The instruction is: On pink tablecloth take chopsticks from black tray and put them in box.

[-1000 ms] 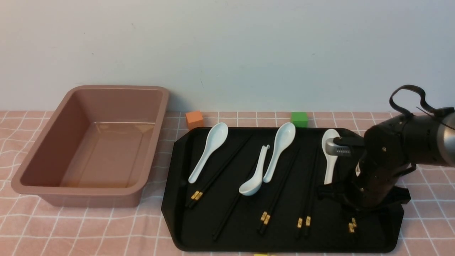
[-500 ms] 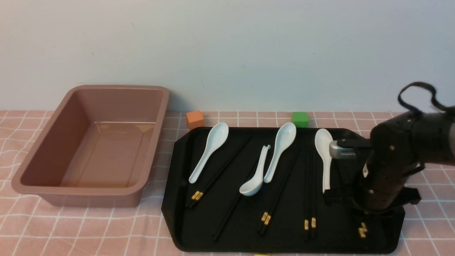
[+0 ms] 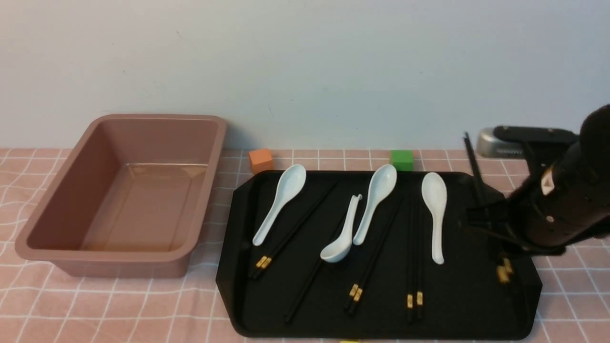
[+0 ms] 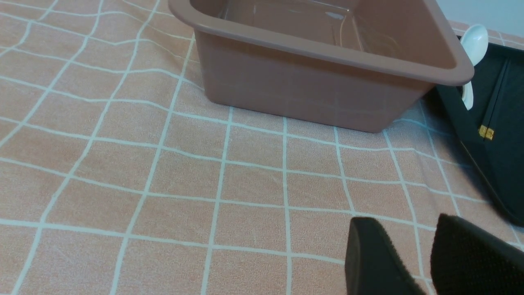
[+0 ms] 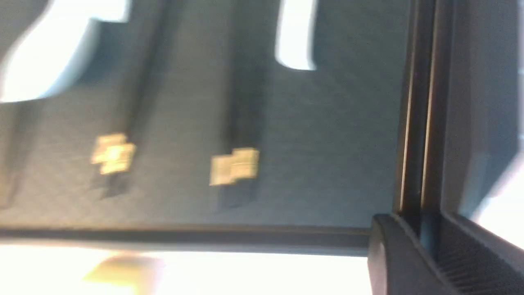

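The black tray (image 3: 248, 295) lies on the pink tablecloth (image 3: 143, 305), to the right of the empty box (image 3: 157, 259). My right gripper (image 3: 493, 224) is shut on a pair of chopsticks (image 3: 476, 176) and holds it tilted above the tray's right end, thin tips up and gold bands low. In the right wrist view the fingers (image 5: 393, 258) clamp that pair (image 5: 417, 123). More chopsticks (image 3: 413, 257) lie on the tray. My left gripper (image 4: 413, 246) is open and empty over the cloth near the box (image 4: 327, 45); it is out of the front view.
Several white spoons (image 3: 434, 209) lie among the chopsticks on the tray. An orange cube (image 3: 260, 159) and a green cube (image 3: 401, 159) stand behind the tray by the wall. The tray's edge (image 4: 503, 164) shows in the left wrist view.
My right gripper has risen and moved right with the chopstick pair; the pair has left the tray floor and tilted up. The rightmost spoon has shifted slightly left.
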